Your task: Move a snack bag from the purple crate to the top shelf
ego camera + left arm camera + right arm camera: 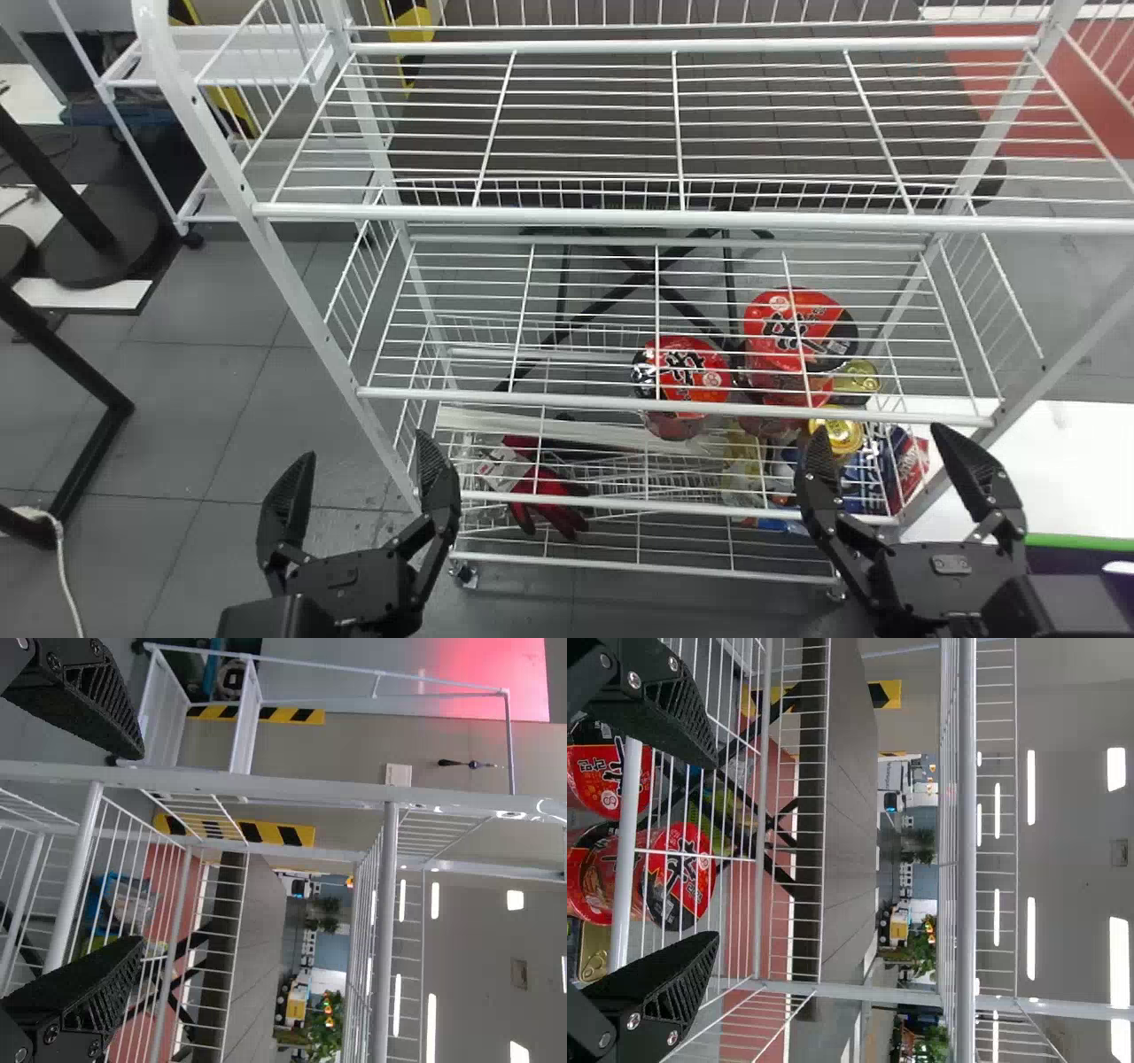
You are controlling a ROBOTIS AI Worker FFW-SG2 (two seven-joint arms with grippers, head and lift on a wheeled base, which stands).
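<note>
Swinging too tight twd purple crate [1059, 560], R of rack [306, 301], R gripper [879, 429] could clip rack's post. It & L gripper [364, 446]: wide open, empty, in front of rack. Can't tell bag's spot. Too-low lift might snag on top shelf [576, 215].

Looks like a lab or workshop: grey tiled floor [199, 416] under a white wire rack [620, 215], yellow-and-black hazard striping [297, 716] behind it.

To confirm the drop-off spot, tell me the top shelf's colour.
The top shelf is white, seen best in the head view.
</note>
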